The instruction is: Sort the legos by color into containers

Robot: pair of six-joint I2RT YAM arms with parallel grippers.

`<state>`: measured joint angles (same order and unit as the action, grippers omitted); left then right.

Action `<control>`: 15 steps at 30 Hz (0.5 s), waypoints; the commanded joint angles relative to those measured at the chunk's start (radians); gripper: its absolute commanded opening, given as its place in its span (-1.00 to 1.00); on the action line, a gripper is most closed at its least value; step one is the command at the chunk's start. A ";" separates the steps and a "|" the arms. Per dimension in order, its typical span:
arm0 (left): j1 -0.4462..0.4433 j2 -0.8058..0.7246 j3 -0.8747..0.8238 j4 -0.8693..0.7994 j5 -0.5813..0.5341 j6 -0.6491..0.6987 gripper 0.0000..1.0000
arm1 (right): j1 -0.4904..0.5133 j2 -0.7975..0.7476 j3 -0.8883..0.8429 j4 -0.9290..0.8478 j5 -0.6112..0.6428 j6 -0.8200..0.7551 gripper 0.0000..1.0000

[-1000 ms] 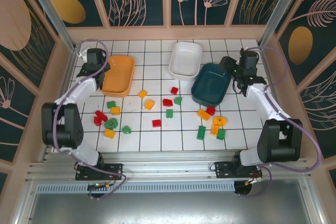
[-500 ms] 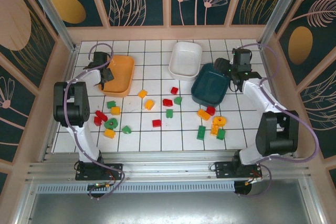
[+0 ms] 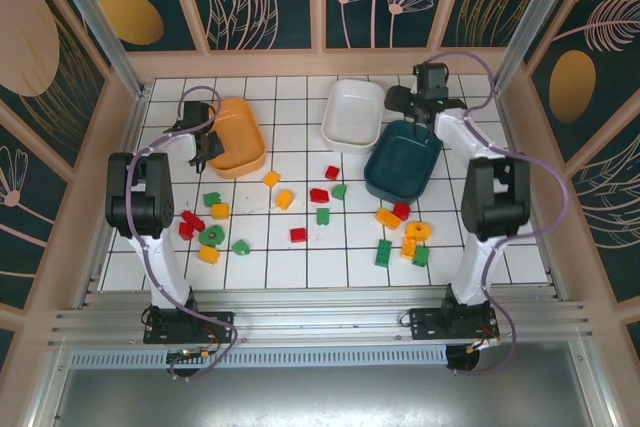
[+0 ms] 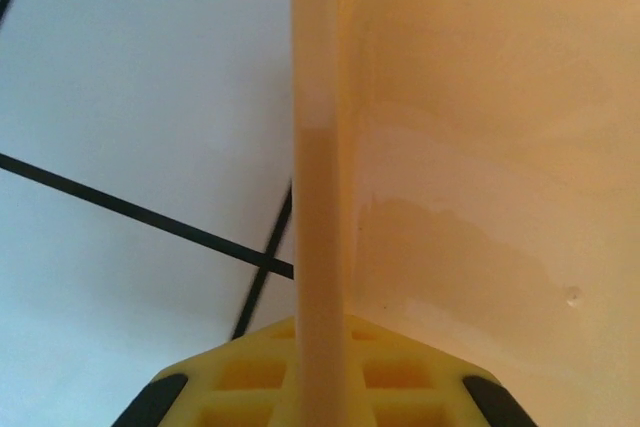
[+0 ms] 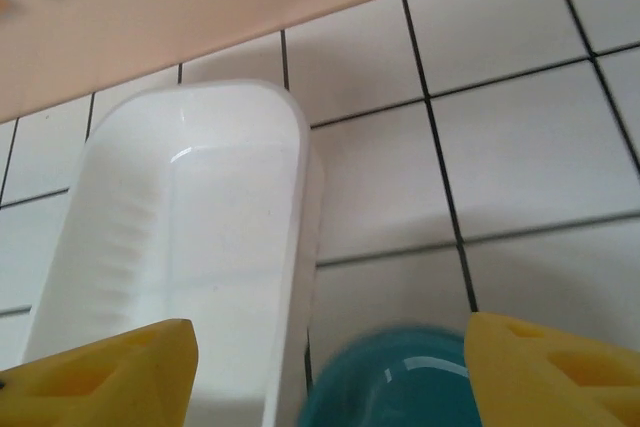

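Note:
Red [image 3: 319, 195], green [image 3: 322, 215] and yellow-orange [image 3: 388, 217] legos lie scattered across the middle of the tiled table. The orange container [image 3: 240, 135] sits at the far left, turned askew. My left gripper [image 3: 205, 147] is shut on its left rim. In the left wrist view that rim [image 4: 318, 197] runs straight up between the yellow fingers of the left gripper [image 4: 318, 352]. The white container [image 3: 353, 113] and the teal container [image 3: 403, 160] stand at the far right. My right gripper [image 3: 410, 115] hovers open over the teal container's far corner [image 5: 400, 377]. The right gripper [image 5: 330, 347] has nothing between its fingers, and the white container [image 5: 190, 247] lies just beyond it.
The peach back wall [image 3: 320, 62] runs close behind the containers. Metal posts stand at the far corners [image 3: 120, 57]. Legos cluster to the left [image 3: 205, 232] and right of centre, between the arms.
My left gripper has shut on the orange container's rim, and the container has swung askew and shifted right. My right arm has moved left and farther back to the teal container's far corner.

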<state>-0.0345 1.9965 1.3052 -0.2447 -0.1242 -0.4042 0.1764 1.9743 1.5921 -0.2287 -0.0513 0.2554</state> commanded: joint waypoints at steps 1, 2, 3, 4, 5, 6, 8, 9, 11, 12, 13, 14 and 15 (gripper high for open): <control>-0.060 -0.032 -0.018 0.014 0.034 0.003 -0.96 | 0.033 0.141 0.165 -0.114 0.030 -0.039 0.39; -0.075 -0.034 -0.017 0.020 0.044 0.005 -0.98 | 0.043 0.179 0.213 -0.129 0.039 -0.045 0.39; -0.088 -0.031 -0.014 0.025 0.056 0.003 -0.99 | 0.052 0.216 0.255 -0.142 0.043 -0.046 0.37; -0.097 -0.028 -0.012 0.029 0.069 0.003 -1.00 | 0.060 0.245 0.291 -0.160 0.054 -0.042 0.36; -0.102 -0.022 -0.011 0.036 0.086 0.002 -1.00 | 0.070 0.280 0.334 -0.185 0.061 -0.039 0.34; -0.106 -0.016 -0.009 0.040 0.092 -0.004 -1.00 | 0.079 0.307 0.358 -0.201 0.085 -0.041 0.33; -0.112 -0.005 -0.007 0.052 0.108 -0.002 -1.00 | 0.089 0.342 0.393 -0.221 0.110 -0.034 0.33; -0.116 0.002 -0.005 0.052 0.114 0.002 -1.00 | 0.093 0.354 0.403 -0.222 0.100 -0.040 0.31; -0.121 0.011 0.000 0.053 0.117 0.011 -1.00 | 0.102 0.371 0.409 -0.216 0.112 -0.042 0.25; -0.122 0.013 0.000 0.054 0.117 0.015 -1.00 | 0.104 0.388 0.431 -0.230 0.111 -0.042 0.14; -0.121 0.015 0.001 0.056 0.119 0.020 -1.00 | 0.107 0.399 0.446 -0.238 0.109 -0.040 0.03; -0.121 0.015 0.005 0.057 0.116 0.024 -1.00 | 0.110 0.407 0.456 -0.238 0.110 -0.035 -0.13; -0.121 0.016 0.011 0.057 0.115 0.032 -1.00 | 0.113 0.414 0.462 -0.233 0.107 -0.034 -0.26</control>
<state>-0.1589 1.9972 1.3025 -0.2180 -0.0265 -0.3962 0.2852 2.3642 1.9999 -0.4282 0.0296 0.2256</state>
